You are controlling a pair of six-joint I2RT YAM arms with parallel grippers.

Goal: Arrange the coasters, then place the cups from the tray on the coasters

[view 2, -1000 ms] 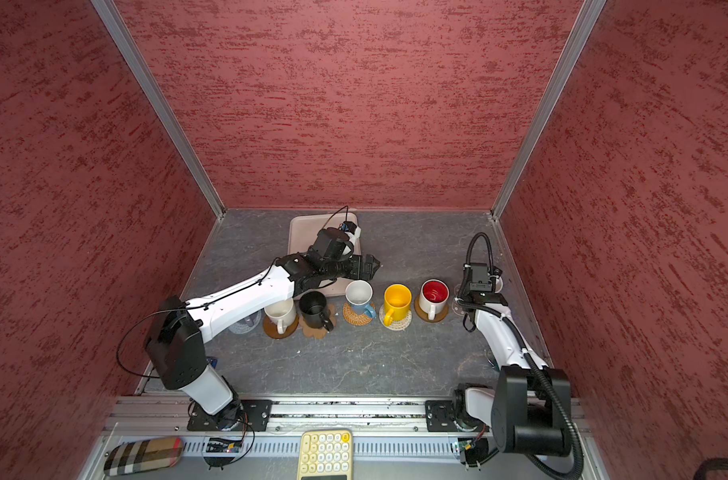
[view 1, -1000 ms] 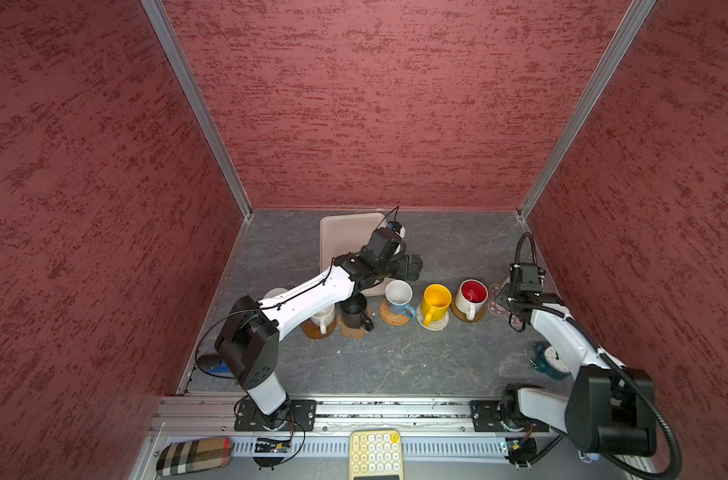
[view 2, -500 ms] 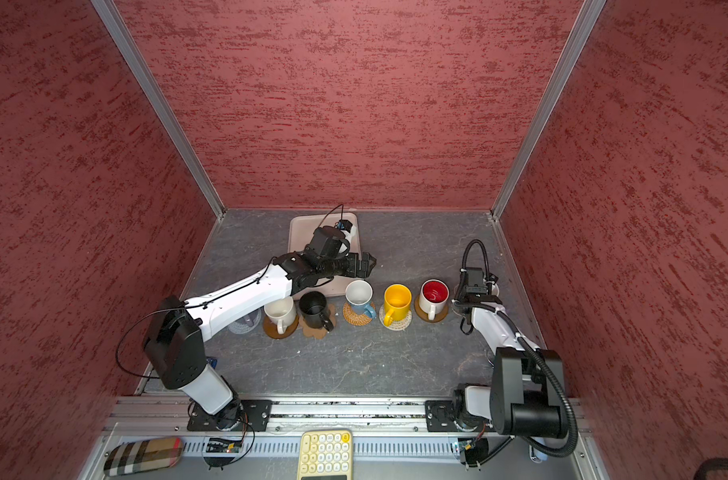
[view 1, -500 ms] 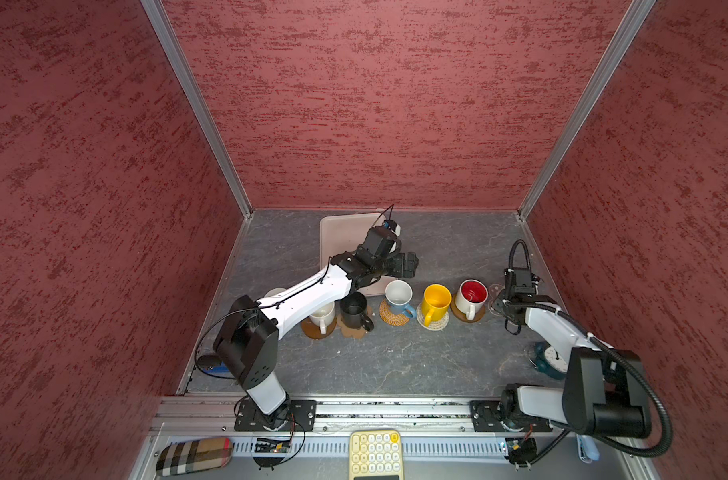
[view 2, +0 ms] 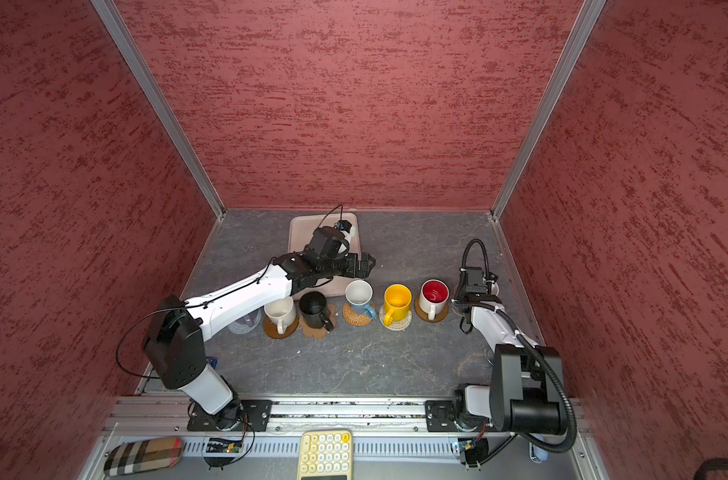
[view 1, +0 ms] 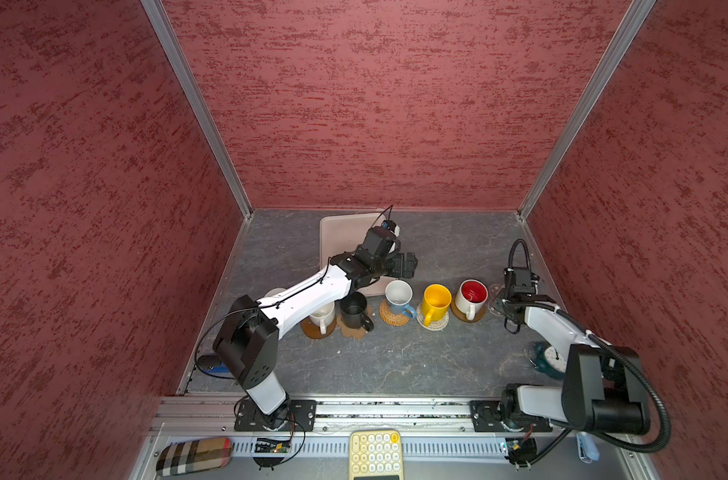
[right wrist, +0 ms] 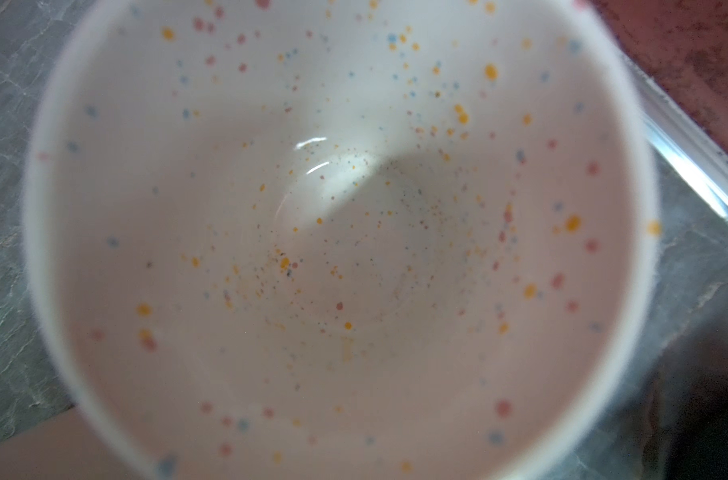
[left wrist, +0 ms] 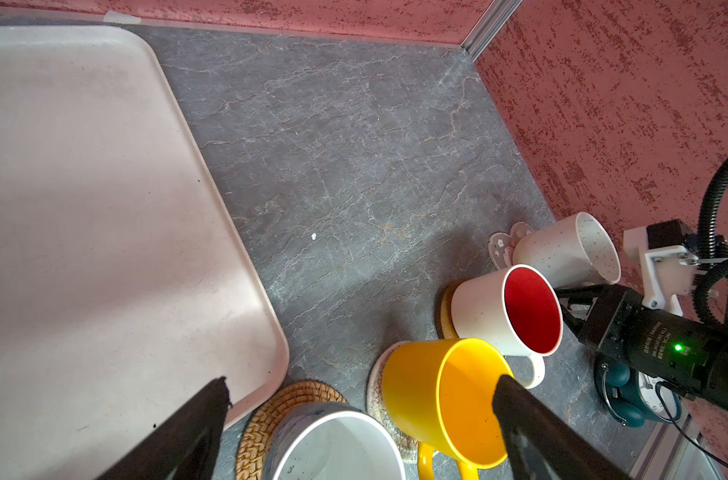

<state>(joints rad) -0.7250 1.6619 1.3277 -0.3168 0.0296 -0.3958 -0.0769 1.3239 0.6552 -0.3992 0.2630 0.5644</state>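
The cream tray at the back is bare. In front of it cups stand in a row on coasters: a white cup, a black cup, a light blue cup, a yellow cup and a red-lined white cup. My left gripper hangs open above the tray's front corner. My right gripper is shut on a speckled white cup at the pink flower coaster. Whether the cup touches the coaster I cannot tell. Its fingers are hidden in the right wrist view.
A grey woven coaster lies partly under my left forearm. A teal alarm clock stands beside the right arm. A blue object sits by the left wall. A yellow keypad and a plaid case lie beyond the front rail.
The right arm has folded its elbow while its gripper stays with the speckled cup at the flower coaster. The left arm has barely moved.
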